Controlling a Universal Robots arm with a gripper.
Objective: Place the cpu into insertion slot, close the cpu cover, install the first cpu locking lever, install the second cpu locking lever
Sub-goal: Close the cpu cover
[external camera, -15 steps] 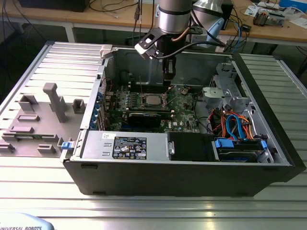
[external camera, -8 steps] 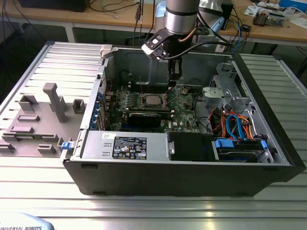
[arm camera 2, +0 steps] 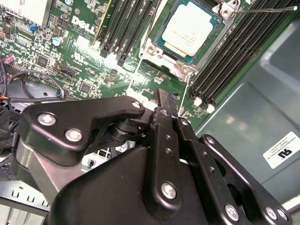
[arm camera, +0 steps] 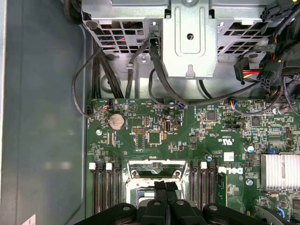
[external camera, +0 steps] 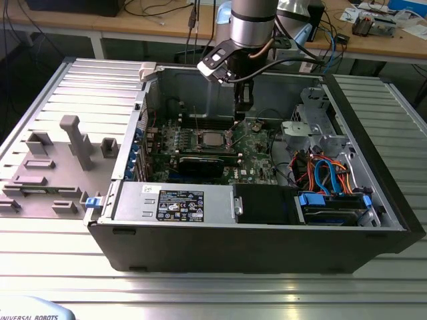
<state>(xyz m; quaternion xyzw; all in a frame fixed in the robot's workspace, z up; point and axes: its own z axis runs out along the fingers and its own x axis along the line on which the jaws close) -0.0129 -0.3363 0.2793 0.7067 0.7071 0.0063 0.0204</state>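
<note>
Over the green circuit board (external camera: 252, 152) in the exterior view: black two-fingered claw (external camera: 243, 107) on a grey arm (external camera: 253, 23), pointing down, fingers drawn narrow, nothing held. On that board, near the claw tip: small square silver-grey cpu (external camera: 212, 139) seated in the silver-rimmed square insertion slot (external camera: 199, 140). Second wrist view: claw (arm camera 2: 163, 98) above the board, clear of the cpu (arm camera 2: 190, 26); thin silver cpu cover (arm camera 2: 219, 29) standing open beside the chip; thin wire lever (arm camera 2: 267, 8) standing off the board. First wrist view: fingertips (arm camera: 159, 192) pressed together over the board (arm camera: 122, 145), at the slot's rim; past the board's edge, grey metal drive cage (arm camera: 190, 42) with black cables (arm camera: 161, 70).
</note>
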